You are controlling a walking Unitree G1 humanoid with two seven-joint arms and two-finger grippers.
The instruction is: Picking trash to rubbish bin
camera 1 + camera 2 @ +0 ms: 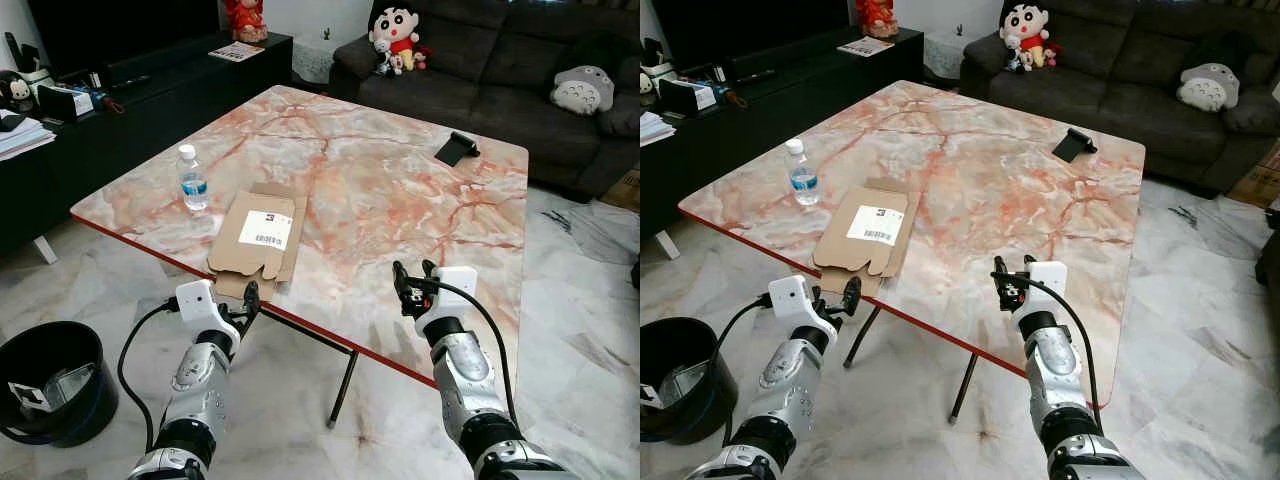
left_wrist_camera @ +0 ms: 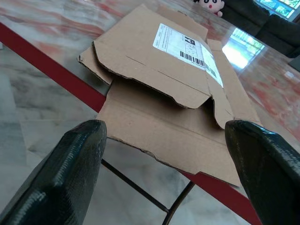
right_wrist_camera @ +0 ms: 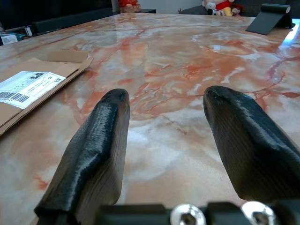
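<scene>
A flattened cardboard box [image 1: 258, 240] with a white shipping label lies on the marble table [image 1: 380, 190], its near flap hanging over the red front edge. A small water bottle [image 1: 192, 180] stands just left of it. My left gripper [image 1: 248, 298] hovers open just below and in front of the overhanging flap [image 2: 164, 136], nothing between its fingers [image 2: 70, 173]. My right gripper [image 1: 413, 283] is open over the table's front right part, empty, with bare marble under its fingers [image 3: 98, 140]. A black rubbish bin [image 1: 50, 385] stands on the floor at the lower left.
A black phone stand [image 1: 456, 149] sits at the table's far right. A dark sofa [image 1: 500, 80] with plush toys runs along the back. A black TV cabinet [image 1: 120, 110] lines the left side. Marble floor surrounds the table, whose thin legs [image 1: 345, 385] stand between my arms.
</scene>
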